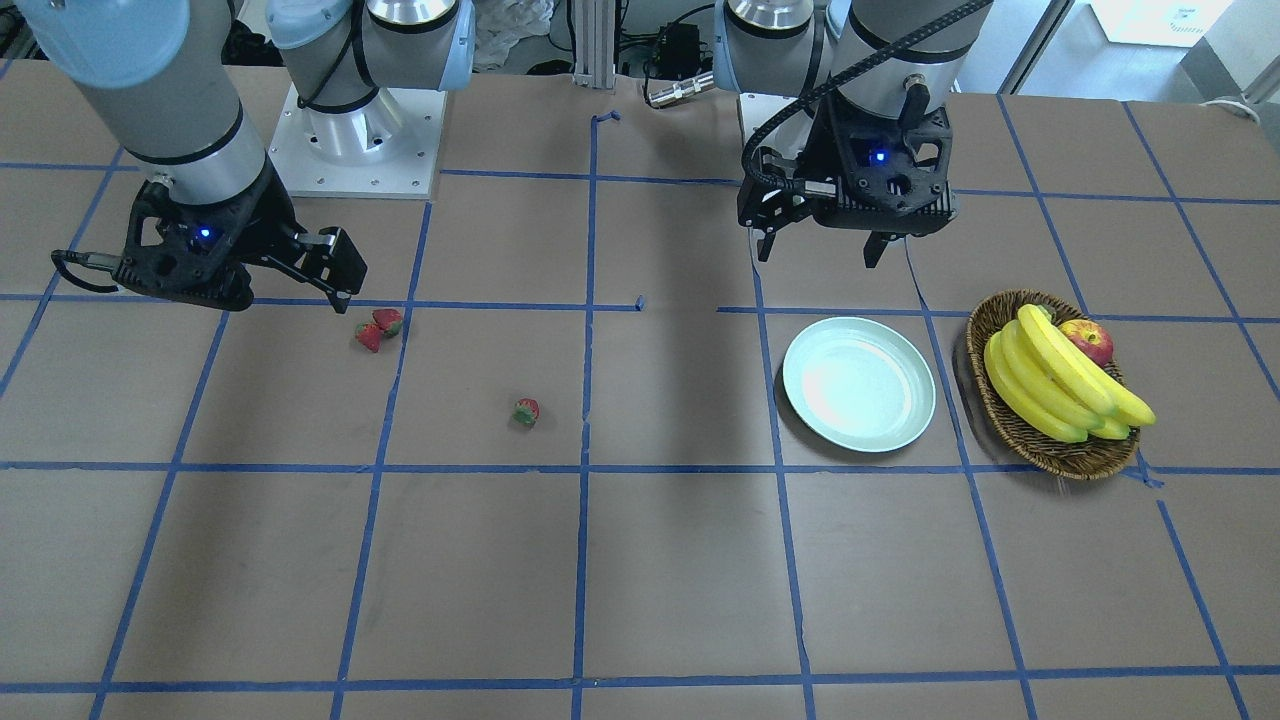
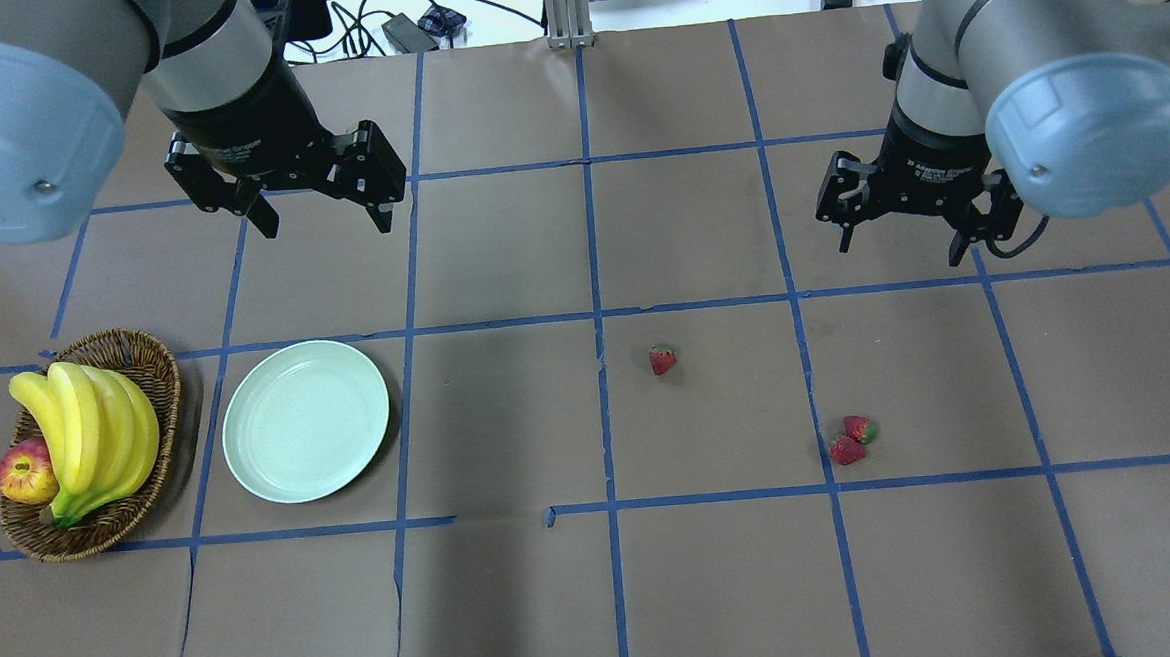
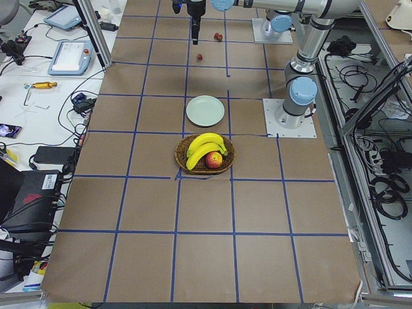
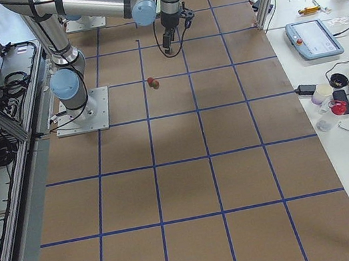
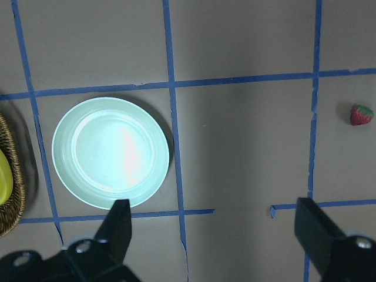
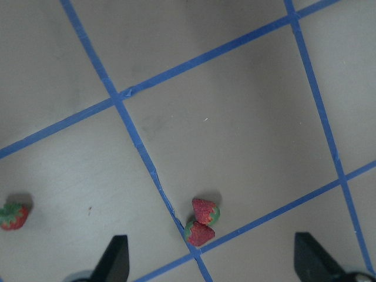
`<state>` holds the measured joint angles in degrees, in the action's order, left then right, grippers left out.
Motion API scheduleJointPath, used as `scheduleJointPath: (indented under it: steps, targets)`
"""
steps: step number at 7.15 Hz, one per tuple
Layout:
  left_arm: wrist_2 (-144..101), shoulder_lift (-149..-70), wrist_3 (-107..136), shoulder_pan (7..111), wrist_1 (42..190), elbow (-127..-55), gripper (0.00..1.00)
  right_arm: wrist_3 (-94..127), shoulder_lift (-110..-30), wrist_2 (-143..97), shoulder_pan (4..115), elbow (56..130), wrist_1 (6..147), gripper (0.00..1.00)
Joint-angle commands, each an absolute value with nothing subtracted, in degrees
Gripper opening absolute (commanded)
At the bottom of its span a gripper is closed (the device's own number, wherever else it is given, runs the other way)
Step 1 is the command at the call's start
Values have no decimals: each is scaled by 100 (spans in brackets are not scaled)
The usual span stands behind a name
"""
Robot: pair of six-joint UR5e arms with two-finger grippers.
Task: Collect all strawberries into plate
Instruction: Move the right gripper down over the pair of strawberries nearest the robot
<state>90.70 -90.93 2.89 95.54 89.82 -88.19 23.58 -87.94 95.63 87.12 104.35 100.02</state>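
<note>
Three strawberries lie on the brown table. One strawberry (image 2: 662, 359) lies alone near the middle, also in the left wrist view (image 5: 361, 114). Two strawberries (image 2: 858, 428) (image 2: 846, 449) touch each other further right, also in the right wrist view (image 6: 204, 210). The pale mint plate (image 2: 305, 420) is empty on the left (image 1: 858, 384) (image 5: 110, 153). My left gripper (image 2: 324, 220) hovers open and empty beyond the plate. My right gripper (image 2: 901, 242) hovers open and empty above the table, beyond the pair of strawberries.
A brown wicker basket (image 2: 135, 347) with bananas (image 2: 89, 425) and an apple (image 2: 27, 470) stands just left of the plate. Blue tape lines form a grid on the table.
</note>
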Motion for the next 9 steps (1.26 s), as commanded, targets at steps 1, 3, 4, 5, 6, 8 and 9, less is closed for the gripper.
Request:
scheduleJointPath:
  steps: [1, 3, 4, 5, 6, 8, 9]
  targets:
    - [9070, -9105, 290, 9554, 8982, -8824, 100, 2838, -8789, 9510, 8422, 11595, 11253, 98]
    - [9053, -9105, 290, 9554, 8982, -8833, 100, 2900, -8789, 9090, 8192, 12573, 12300, 98]
    - [9053, -9114, 290, 9562, 8982, -8833, 100, 2935, -8780, 8740, 8139, 12995, 12766, 98]
    - [9053, -9106, 290, 9562, 8982, -8833, 100, 2901, -8780, 8545, 8034, 13251, 13031, 99]
    - [9044, -9123, 290, 9554, 8982, -8833, 100, 2926, -8780, 8543, 7877, 13280, 12973, 98]
    - [9044, -9114, 290, 9562, 8982, -8833, 100, 2927, -8771, 8526, 7840, 13525, 13033, 97]
    - [9044, -9106, 290, 9562, 8982, -8833, 100, 2935, -8771, 8508, 7840, 13570, 13060, 89]
